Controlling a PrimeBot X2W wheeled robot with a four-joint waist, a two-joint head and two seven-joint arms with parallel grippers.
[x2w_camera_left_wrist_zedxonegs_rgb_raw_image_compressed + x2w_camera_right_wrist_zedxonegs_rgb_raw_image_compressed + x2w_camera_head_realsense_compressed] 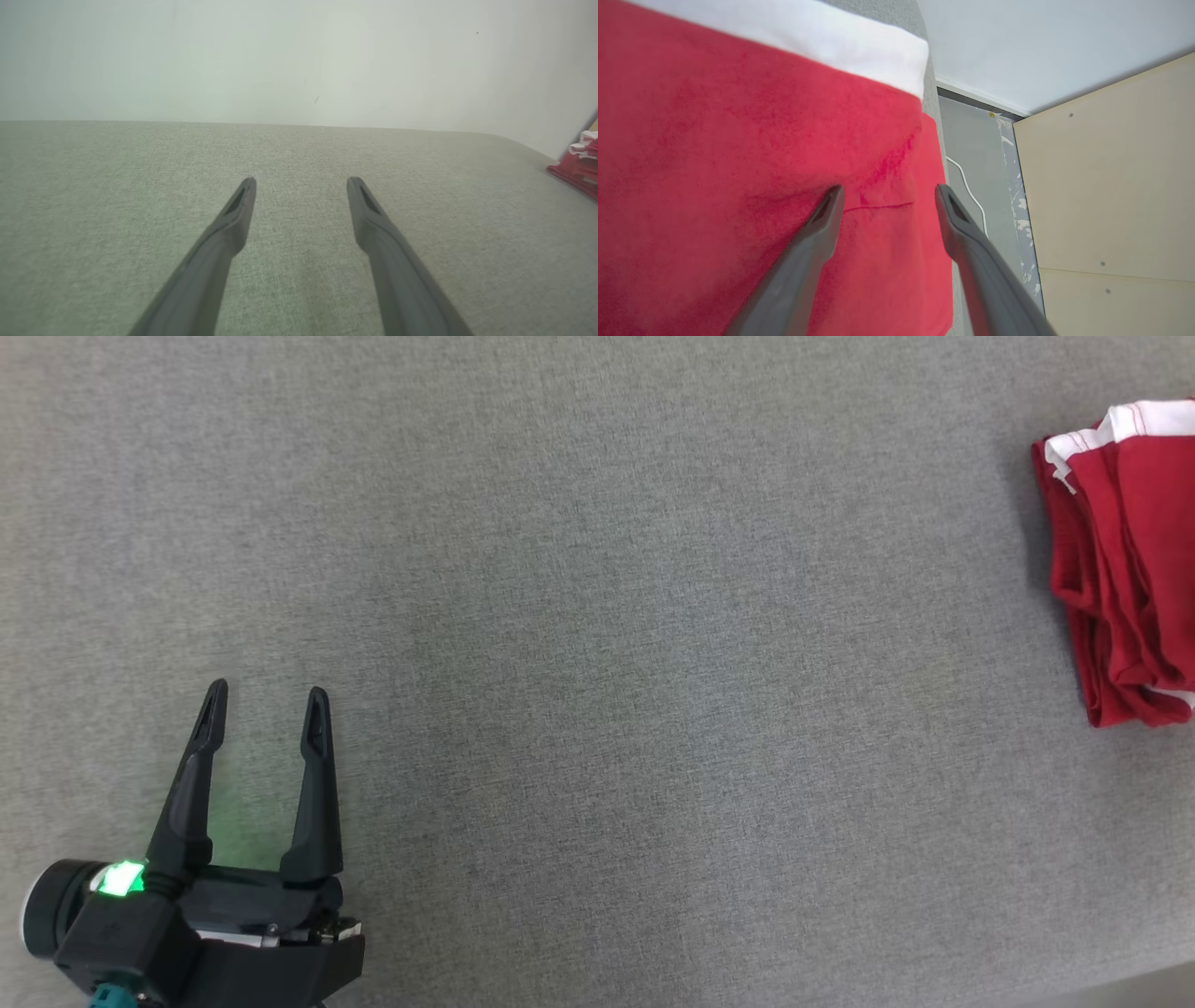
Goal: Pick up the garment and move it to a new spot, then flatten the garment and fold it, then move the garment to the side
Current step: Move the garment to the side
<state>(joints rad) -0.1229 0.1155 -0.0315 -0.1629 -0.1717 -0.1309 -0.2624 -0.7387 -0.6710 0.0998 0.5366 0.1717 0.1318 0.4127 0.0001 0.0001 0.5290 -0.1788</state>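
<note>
On my head view the grey fabric-covered desk (579,644) runs bare across the middle, with nothing lying between the left arm and the cloth. The garment (1130,569), red with a white band along one edge, sits bunched in loose folds at the far right of the desk, cut off by the picture's edge. A green light (121,877) glows on the left wrist housing and throws a faint green tint on the fabric beside it.

From the left wrist camera I see a plain pale wall (289,56) behind the desk's far edge, and the garment (579,165) as a small red heap at the right margin, well apart from that arm.

The right wrist camera looks down past the desk's side: a grey floor (971,135), a thin white cable (969,189) trailing across it, and a pale board (1111,186) with small screw heads standing against the wall.

The left fingers (315,775) stand wide apart over bare fabric at the lower left, holding nothing; the left wrist view shows the same spread (219,252). The right fingers (810,252) are also spread wide, poised directly over the red cloth (738,163) near its outer edge, with nothing pinched between them. I cannot tell whether their tips touch the cloth.
</note>
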